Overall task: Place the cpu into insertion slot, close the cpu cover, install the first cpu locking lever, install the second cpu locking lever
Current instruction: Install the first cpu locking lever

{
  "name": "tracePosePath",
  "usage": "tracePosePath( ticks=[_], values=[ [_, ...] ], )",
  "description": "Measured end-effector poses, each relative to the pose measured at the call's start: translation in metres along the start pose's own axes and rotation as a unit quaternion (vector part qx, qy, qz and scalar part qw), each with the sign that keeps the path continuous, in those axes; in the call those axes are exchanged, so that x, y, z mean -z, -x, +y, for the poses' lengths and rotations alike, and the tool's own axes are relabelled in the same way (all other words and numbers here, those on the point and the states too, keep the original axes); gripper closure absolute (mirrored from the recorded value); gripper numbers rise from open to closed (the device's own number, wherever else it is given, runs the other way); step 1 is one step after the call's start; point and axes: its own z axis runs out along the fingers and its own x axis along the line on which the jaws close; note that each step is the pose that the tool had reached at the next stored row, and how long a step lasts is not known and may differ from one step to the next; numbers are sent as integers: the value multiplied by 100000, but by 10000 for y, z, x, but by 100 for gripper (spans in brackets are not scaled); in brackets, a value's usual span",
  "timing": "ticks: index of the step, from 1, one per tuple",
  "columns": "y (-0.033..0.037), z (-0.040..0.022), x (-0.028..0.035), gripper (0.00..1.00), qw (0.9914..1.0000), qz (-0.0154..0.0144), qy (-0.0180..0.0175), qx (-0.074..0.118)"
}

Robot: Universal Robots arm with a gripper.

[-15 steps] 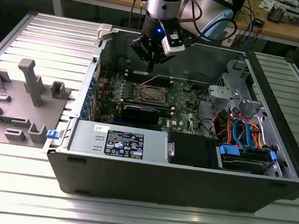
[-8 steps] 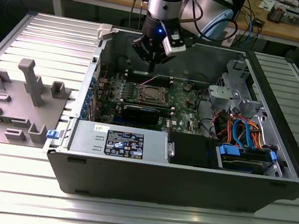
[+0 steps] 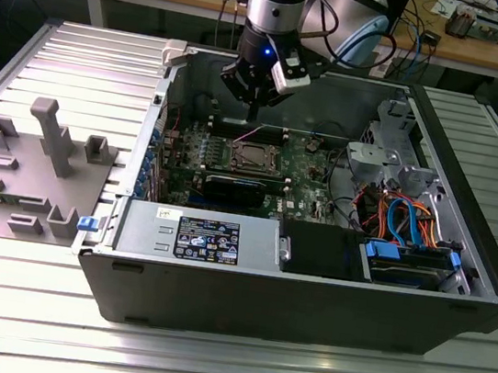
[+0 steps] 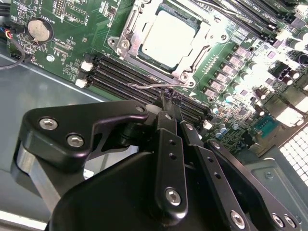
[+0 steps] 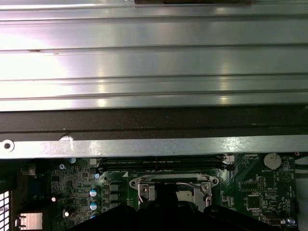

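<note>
The cpu (image 4: 168,38) lies flat in the insertion slot (image 3: 251,157) on the green motherboard (image 4: 67,48), its silver top showing through the window of the cpu cover (image 4: 132,26), which lies down over it. A thin wire locking lever (image 4: 144,86) runs along the socket's edge beside the black memory slots (image 4: 115,74). My gripper (image 4: 166,98) is shut with nothing between its fingers, its tip right at that lever; whether it touches is unclear. In the exterior view the gripper (image 3: 253,111) hangs just above the socket's far side. The first wrist view shows the cover frame (image 5: 175,182).
The board sits deep in an open black computer case (image 3: 289,294). A power supply (image 3: 209,238) lies along the near side, and a drive cage (image 3: 388,155) and coloured cables (image 3: 402,217) stand at the exterior view's right. A grey fixture (image 3: 38,166) rests on the table at the left.
</note>
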Motion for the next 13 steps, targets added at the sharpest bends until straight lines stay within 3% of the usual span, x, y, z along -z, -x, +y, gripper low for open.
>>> tracePosePath(
  ticks=[13],
  values=[
    [0, -2, -44, 89, 100000, 3, -2, -1]
  ],
)
